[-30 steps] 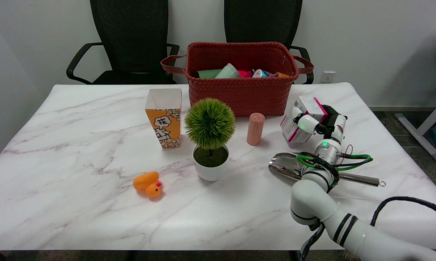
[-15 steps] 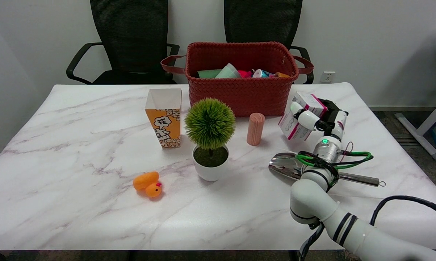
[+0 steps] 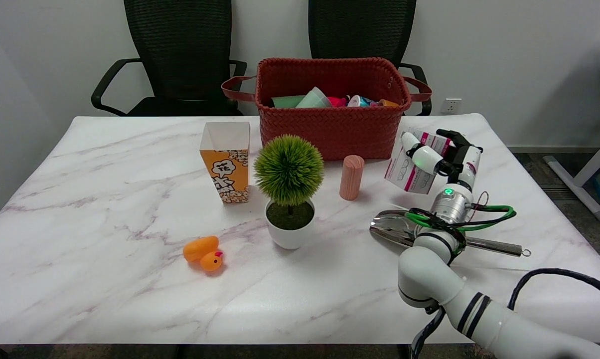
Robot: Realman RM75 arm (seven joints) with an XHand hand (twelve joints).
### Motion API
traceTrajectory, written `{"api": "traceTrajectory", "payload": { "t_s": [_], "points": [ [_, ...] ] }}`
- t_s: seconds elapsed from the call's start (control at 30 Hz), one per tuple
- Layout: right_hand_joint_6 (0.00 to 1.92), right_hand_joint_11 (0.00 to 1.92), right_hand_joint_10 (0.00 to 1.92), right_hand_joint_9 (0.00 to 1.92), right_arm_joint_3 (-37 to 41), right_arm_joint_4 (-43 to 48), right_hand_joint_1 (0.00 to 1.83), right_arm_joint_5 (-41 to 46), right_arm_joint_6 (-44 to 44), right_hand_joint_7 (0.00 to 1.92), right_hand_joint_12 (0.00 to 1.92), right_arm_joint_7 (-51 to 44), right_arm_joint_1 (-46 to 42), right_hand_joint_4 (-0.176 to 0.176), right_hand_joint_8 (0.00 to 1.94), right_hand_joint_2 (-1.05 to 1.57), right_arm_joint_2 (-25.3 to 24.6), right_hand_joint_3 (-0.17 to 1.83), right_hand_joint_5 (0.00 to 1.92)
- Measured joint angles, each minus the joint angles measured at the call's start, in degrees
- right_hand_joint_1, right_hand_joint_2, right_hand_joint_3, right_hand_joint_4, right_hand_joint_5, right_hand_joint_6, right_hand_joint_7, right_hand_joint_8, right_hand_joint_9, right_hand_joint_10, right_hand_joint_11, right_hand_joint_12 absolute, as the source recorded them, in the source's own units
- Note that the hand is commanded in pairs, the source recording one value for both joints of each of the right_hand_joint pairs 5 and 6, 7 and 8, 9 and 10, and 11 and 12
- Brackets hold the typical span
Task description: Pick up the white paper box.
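The white paper box (image 3: 408, 172), trimmed in pink, hangs tilted above the table's right side, clear of the marble top. My right hand (image 3: 442, 154) grips it from the right, one white finger lying across its front face and dark fingers wrapped over its far top edge. The arm reaches in from the lower right, its wrist lit by a green light.
A metal scoop (image 3: 394, 227) lies on the table under the wrist. A wooden cylinder (image 3: 351, 177), a potted green ball plant (image 3: 289, 192), a popcorn box (image 3: 225, 162) and an orange duck (image 3: 203, 253) stand to the left. A red woven basket (image 3: 332, 127) sits behind.
The hand has lifted the box a little higher. Nothing else has moved.
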Motion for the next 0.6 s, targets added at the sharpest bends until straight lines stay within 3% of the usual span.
{"api": "traceTrajectory", "payload": {
  "t_s": [0.6],
  "points": [
    [0.89,1.16,1.51,1.51,-0.30,0.22,1.22,-2.23,1.60,1.52,1.16,-0.05,0.21,0.000,1.52,0.85,-0.21,0.58,0.89]
  ]
}}
